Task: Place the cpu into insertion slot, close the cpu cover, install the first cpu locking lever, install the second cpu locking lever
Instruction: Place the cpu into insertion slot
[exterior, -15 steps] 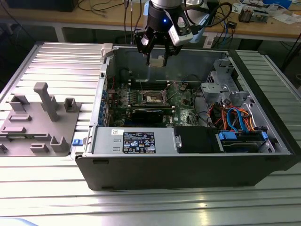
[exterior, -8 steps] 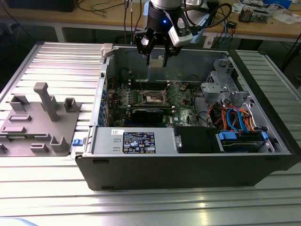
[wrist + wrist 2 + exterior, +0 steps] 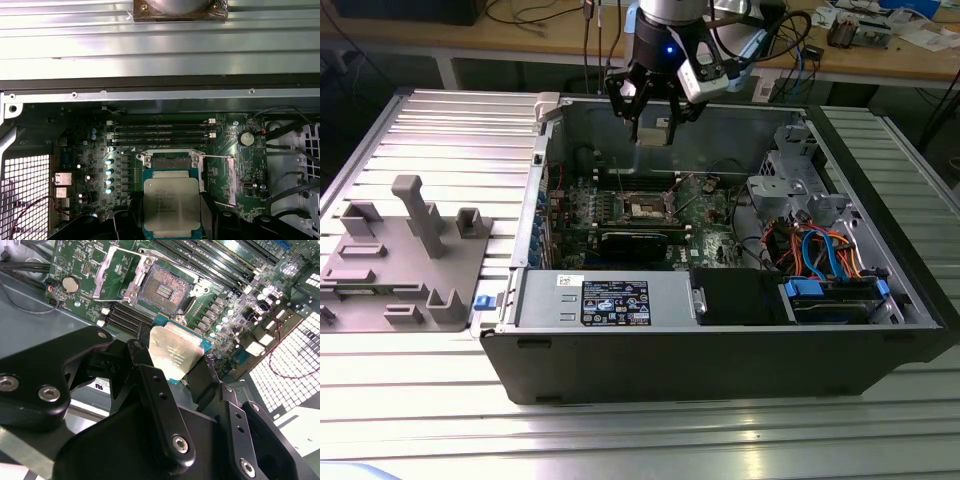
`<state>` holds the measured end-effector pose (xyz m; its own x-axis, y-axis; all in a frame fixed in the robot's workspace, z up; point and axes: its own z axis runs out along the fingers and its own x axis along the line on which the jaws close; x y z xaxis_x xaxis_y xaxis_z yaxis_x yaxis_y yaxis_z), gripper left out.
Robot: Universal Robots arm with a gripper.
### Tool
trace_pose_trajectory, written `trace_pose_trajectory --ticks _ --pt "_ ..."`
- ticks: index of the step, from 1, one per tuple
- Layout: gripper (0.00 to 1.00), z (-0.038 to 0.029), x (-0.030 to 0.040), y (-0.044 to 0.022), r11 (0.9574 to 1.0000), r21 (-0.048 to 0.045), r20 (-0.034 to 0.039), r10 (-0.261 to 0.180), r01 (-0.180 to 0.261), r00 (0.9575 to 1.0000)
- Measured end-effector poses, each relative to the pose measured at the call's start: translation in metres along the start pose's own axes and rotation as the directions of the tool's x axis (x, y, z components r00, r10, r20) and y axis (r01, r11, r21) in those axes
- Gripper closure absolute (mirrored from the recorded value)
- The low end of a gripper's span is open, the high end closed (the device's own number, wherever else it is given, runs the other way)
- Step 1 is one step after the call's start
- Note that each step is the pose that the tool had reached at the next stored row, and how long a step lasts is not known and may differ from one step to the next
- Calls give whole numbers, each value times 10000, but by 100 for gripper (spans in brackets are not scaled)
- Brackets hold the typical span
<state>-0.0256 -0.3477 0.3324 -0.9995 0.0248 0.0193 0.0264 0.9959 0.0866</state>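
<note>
While pincer (image 3: pixel 172 365) clasps cpu (image 3: pixel 171 202), insertion slot (image 3: pixel 165 289) gapes — uncovered

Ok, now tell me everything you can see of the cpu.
The cpu is a small flat square chip: a silver-grey metal top with faint print, on a blue-green board that shows as a thin rim. The gripper holds it by two opposite edges between black fingers, metal top facing the wrist cameras. It hangs in the air above the motherboard, clear of the open insertion slot, not yet seated.
</note>
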Motion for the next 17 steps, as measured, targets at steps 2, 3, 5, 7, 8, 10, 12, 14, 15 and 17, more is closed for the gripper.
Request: trace_pose_trajectory --ticks 2,3,5,7,8,10,12,14,15,17 --pt "46 7 0 -1 10000 1 0 0 0 10000" --pt "46 8 0 -1 10000 0 0 0 0 10000" --pt "46 14 0 -1 10000 1 0 0 0 10000" --pt "46 18 0 -2 10000 0 0 0 0 10000" --pt "46 25 0 -3 10000 0 0 0 0 10000" --pt "46 32 -1 -3 10000 1 0 0 0 10000" --pt "46 36 -1 -4 10000 1 0 0 0 10000" --pt "46 40 -1 -4 10000 1 0 0 0 10000" --pt "46 57 -1 -5 10000 1 0 0 0 10000" --pt "46 70 -1 -7 10000 0 0 0 0 10000"
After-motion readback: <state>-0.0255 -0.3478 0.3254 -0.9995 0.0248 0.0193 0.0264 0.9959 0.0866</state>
